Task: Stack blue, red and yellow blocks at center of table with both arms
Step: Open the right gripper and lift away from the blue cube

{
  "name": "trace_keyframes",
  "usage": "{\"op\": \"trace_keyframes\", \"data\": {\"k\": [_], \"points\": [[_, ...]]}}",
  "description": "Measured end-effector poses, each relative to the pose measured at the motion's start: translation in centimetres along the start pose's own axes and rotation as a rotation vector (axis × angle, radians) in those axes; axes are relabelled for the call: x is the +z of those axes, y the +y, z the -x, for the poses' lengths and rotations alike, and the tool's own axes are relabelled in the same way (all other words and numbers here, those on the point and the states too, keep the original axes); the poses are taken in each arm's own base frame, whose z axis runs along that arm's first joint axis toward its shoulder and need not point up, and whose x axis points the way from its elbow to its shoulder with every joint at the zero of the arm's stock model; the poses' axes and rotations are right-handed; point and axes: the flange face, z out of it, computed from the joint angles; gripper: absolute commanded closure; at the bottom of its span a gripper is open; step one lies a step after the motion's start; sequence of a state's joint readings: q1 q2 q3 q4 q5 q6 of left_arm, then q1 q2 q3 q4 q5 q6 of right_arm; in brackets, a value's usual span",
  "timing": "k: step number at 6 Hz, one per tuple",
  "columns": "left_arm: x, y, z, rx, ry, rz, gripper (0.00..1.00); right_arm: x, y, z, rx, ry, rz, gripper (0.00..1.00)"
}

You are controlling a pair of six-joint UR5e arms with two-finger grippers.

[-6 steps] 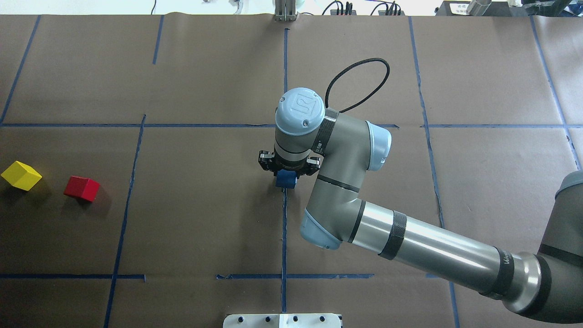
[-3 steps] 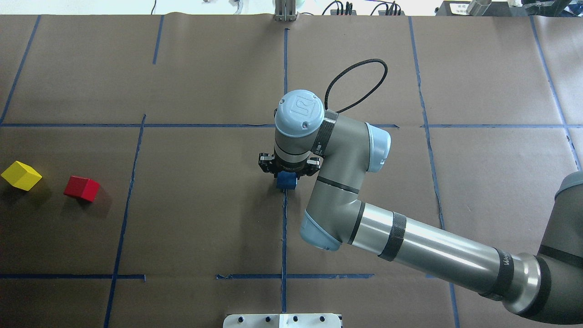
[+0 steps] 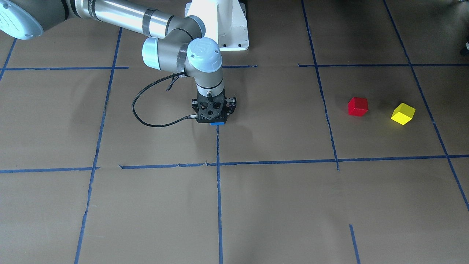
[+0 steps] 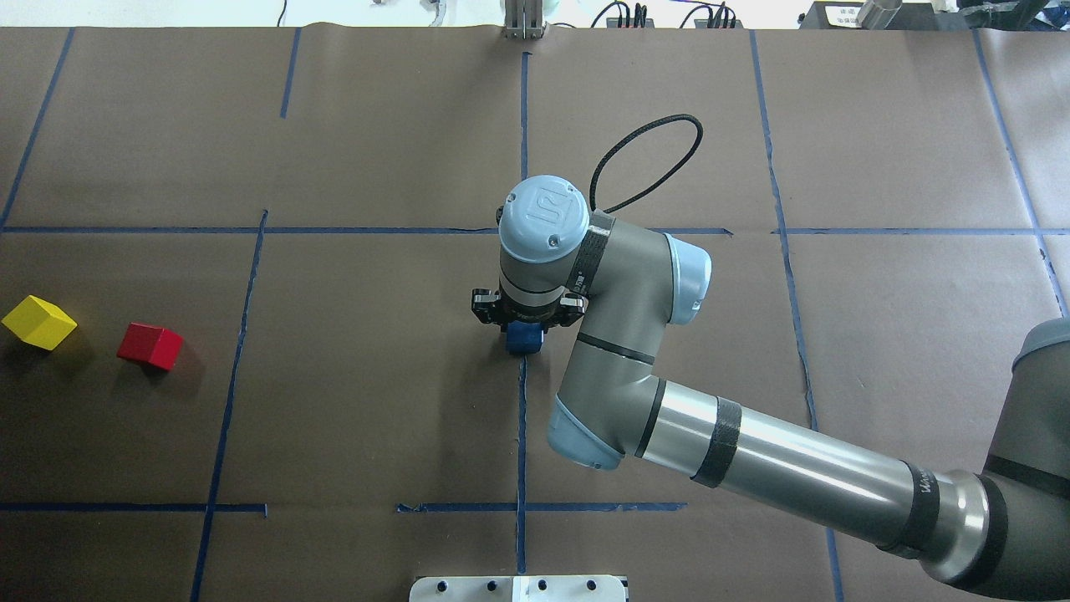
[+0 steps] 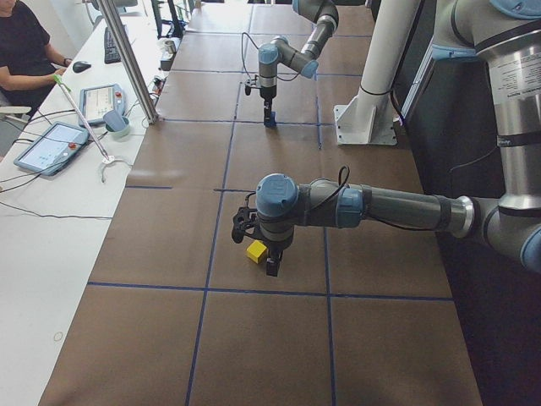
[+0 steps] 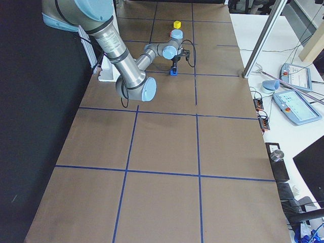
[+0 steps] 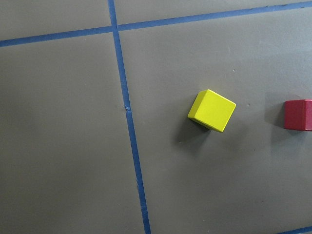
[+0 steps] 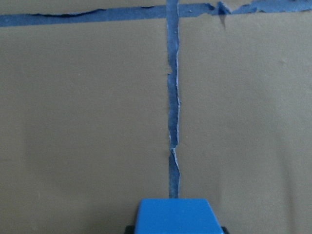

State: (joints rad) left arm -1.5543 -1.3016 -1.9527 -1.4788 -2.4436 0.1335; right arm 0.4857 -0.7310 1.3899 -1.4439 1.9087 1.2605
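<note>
Plainly, the blue block (image 8: 173, 215) is a light, stiff matte cube with flat faces. I judge it won't crush or slip if it is pinched on two opposite sides near mid-height. My right gripper (image 4: 525, 328) is clamped on it that way at the centre of the table (image 4: 376, 401), low over the tape line (image 8: 173, 122). In the overhead view the red block (image 4: 150, 345) and yellow block (image 4: 38, 322) lie well apart at nine o'clock. My left gripper (image 5: 269, 264) hangs above the yellow one; whether it is apart or together I cannot tell.

The centre cube (image 4: 525, 339) sits within the right end effector (image 4: 525, 331); well left, inner cube (image 4: 150, 346) beside outer cube (image 4: 38, 322).
</note>
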Motion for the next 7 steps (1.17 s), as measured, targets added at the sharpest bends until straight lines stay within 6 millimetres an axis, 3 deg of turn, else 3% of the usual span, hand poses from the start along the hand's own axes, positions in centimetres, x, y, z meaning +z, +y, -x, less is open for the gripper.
{"op": "trace_keyframes", "data": {"k": [3,4,5,6,7], "points": [[0.2,0.1,0.2,-0.002,0.000,0.004,0.00,0.1,0.5,0.4,-0.015,0.010,-0.044,0.00],[0.4,0.0,0.3,-0.015,0.001,0.005,0.00,-1.7,-0.4,-0.1,-0.008,-0.014,-0.051,0.00],[0.6,-0.4,-0.3,-0.040,0.002,0.003,0.00,-4.8,-1.5,-1.8,0.005,-0.063,-0.050,0.00],[2.0,-1.6,-2.7,-0.036,0.007,0.015,0.00,-8.5,-2.1,-5.9,0.020,-0.118,-0.044,0.00],[4.7,-4.1,-7.4,-0.012,0.020,0.034,0.00,-11.9,-2.2,-11.0,0.023,-0.162,-0.036,0.00]]}}
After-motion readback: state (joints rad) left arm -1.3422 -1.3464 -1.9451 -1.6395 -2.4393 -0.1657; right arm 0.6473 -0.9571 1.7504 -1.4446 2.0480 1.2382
